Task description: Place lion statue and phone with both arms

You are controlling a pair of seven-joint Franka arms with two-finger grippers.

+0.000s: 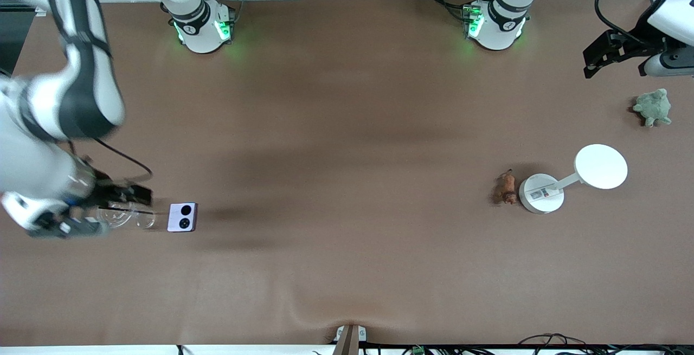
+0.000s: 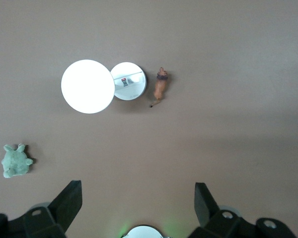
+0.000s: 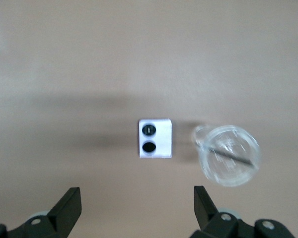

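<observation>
Spanning the whole scene, the brown tabletop (image 1: 347, 127) carries few things. The right gripper (image 1: 116, 203), fingers spread wide and holding nothing, hangs over a clear glass mug (image 1: 127, 217) at the right arm's edge. The left gripper (image 1: 607, 54), jaws equally wide, waits near the left arm's corner by the bases. A white round-headed desk lamp (image 1: 542, 193) lies just beside the lion statue (image 1: 507, 187). A green plush turtle (image 1: 653, 107) sits near the left arm's edge. The phone (image 1: 181, 217) lies beside the mug.

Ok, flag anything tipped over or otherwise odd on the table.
The lion statue stands upright beside the white stand's base. A clear glass cup also stands upright beside the phone. Nothing looks spilled or damaged.
</observation>
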